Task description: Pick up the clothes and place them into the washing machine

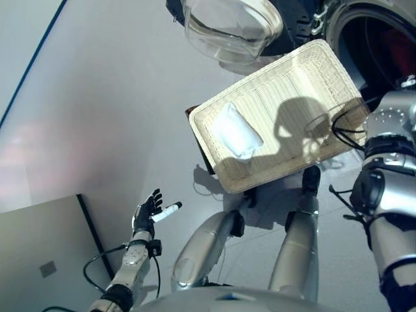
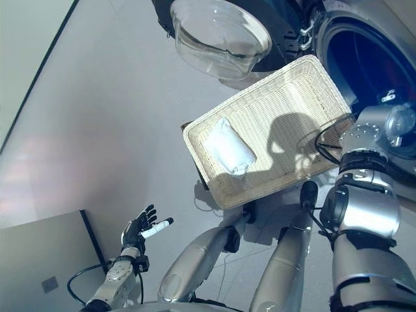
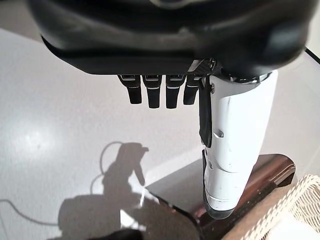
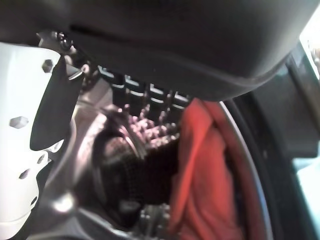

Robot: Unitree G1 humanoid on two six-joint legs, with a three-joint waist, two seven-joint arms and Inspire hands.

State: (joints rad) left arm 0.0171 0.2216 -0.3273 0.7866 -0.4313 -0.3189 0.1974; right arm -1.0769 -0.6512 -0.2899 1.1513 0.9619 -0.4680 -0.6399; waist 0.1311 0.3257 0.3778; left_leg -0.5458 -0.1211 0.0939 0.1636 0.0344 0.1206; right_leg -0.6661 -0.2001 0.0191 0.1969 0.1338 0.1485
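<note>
The red cloth [image 4: 210,180] looks light and limp inside the washing machine drum [image 4: 100,170]; the right robot hand [image 4: 145,107], fingers straight, holds nothing. The left robot hand [image 1: 147,209] hangs open at 7 o'clock. The white cloth [image 1: 238,132] in the basket [image 1: 305,71] suits a pinch at mid-fold.

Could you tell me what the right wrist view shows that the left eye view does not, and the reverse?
Only the right wrist view clearly shows the red cloth inside the washing machine's metal drum, just past the right hand, whose fingers look straight.

Of these two, only the left eye view shows the cream woven wicker basket holding a folded white cloth, the open clear glass door, and the open, empty left hand low over the grey floor.

Both show the washing machine's opening.
</note>
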